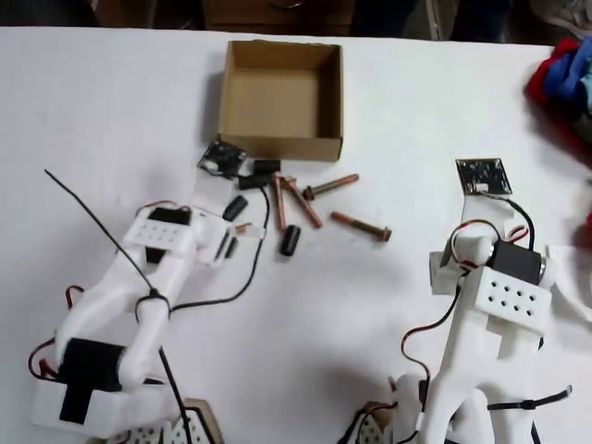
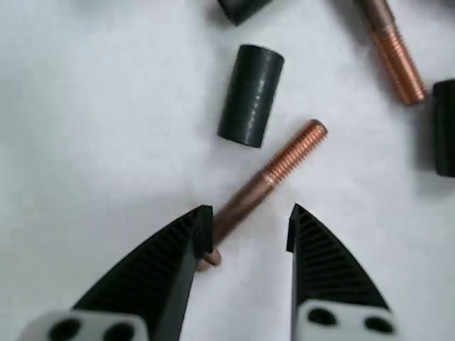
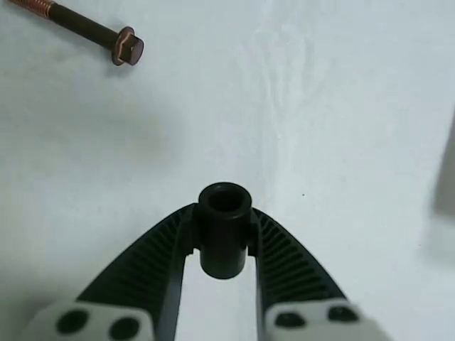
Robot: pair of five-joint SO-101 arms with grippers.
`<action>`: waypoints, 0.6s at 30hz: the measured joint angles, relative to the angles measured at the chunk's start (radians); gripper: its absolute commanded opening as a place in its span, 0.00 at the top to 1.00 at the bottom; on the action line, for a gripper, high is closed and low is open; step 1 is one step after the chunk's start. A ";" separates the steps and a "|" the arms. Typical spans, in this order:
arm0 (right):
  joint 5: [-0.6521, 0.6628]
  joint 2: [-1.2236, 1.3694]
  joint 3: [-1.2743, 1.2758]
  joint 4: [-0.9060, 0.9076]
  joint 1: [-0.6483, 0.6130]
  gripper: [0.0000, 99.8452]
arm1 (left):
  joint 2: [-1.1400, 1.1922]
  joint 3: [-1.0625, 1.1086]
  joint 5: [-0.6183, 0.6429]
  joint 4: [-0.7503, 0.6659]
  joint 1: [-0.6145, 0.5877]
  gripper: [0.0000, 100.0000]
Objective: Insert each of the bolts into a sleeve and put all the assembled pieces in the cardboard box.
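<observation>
Your left gripper (image 2: 249, 213) stands open over a copper bolt (image 2: 274, 170); your right gripper (image 3: 223, 238) is clamped on a black sleeve (image 3: 225, 202).

The left jaws straddle the bolt's head end without closing on it. The shank passes close by one tip, and the threaded end points away from them. Just past the threads a second sleeve (image 2: 250, 96) lies on its side, near that bolt but apart from it. The right jaws pinch their sleeve from both sides with its open bore facing the wrist camera. A hex-headed bolt (image 3: 78, 28) lies well apart from it on the white table (image 3: 341, 106). In the high view you see loose bolts (image 1: 361, 227) and loose sleeves (image 1: 291, 240) scattered just on the near side of the cardboard box (image 1: 277, 145), which sits at the far middle of the table.
</observation>
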 measured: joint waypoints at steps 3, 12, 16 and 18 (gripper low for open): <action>0.000 0.000 0.000 0.000 0.000 0.98 | 0.000 0.000 -0.025 -0.092 -0.029 0.80; 0.000 0.000 0.000 0.000 0.000 0.98 | 0.080 -0.008 -0.318 -0.103 -0.043 0.81; 0.000 0.000 0.000 0.000 0.000 0.98 | 0.080 -0.008 -0.420 -0.083 -0.040 0.81; 0.000 0.000 0.000 0.000 0.000 0.98 | 0.080 -0.014 -0.456 -0.080 -0.040 0.81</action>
